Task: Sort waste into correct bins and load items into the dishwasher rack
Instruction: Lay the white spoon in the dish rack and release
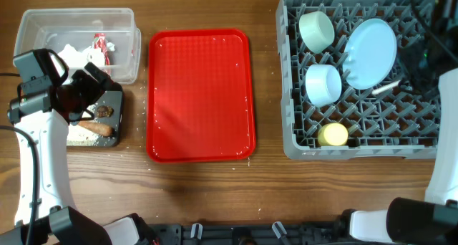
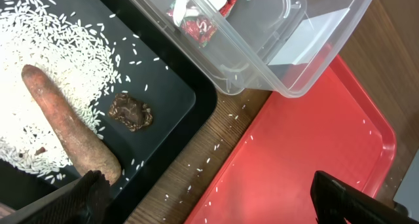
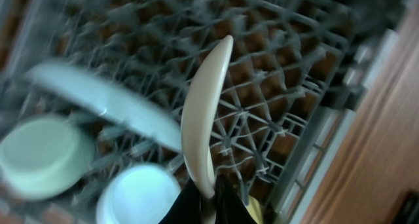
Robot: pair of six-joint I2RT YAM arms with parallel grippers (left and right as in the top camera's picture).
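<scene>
Grey square plastic crate (image 1: 358,141) stands at the right edge of the tabletop, and over it my right tool (image 3: 206,204) is clenched on the white plastic spoon (image 3: 203,112). Near the left edge my left tool (image 2: 209,185) hangs released, fingers (image 2: 85,194) wide apart, above the shallow black rectangular tray (image 2: 177,99), where white rice grains (image 2: 59,60), an orange-brown carrot-like stick (image 2: 65,129) and a small brown food lump (image 2: 131,112) lie.

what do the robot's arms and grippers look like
Both arms have white, rounded links and black joints: left arm, right arm. A thin black cable runs along the left arm. The left gripper and right gripper have black fingers.
</scene>
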